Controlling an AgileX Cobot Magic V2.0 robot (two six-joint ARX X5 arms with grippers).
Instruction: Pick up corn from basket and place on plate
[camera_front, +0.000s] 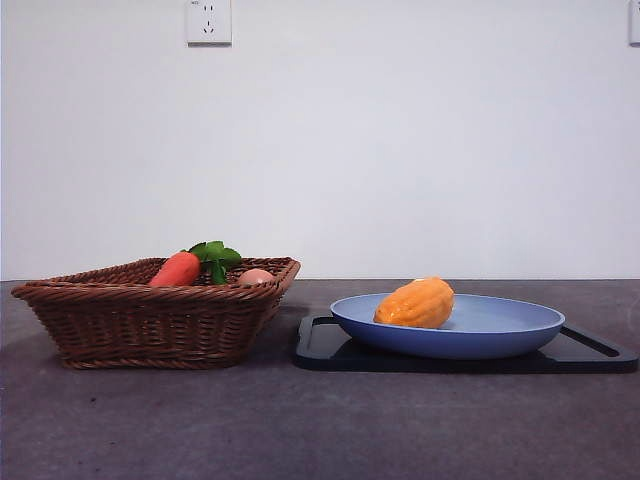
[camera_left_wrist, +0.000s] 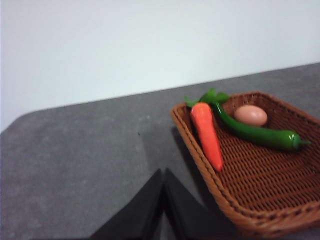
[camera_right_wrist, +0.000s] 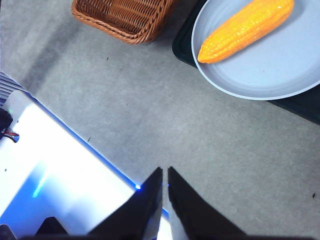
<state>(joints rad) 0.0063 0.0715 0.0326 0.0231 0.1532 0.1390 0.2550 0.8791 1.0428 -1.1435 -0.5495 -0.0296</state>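
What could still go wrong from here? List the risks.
1. The corn lies on its rounded side near the edge of the plate; a bump might roll it toward the rim.
2. The plate sits on the black tray, not on the table, so a nudge could shift it.
3. The wicker basket stands close beside the tray, leaving little room between them.

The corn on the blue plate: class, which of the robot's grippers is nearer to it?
Right, as far as the wrist views show. The right gripper hangs over bare table with the corn and plate in sight. The left gripper waits beside the basket.
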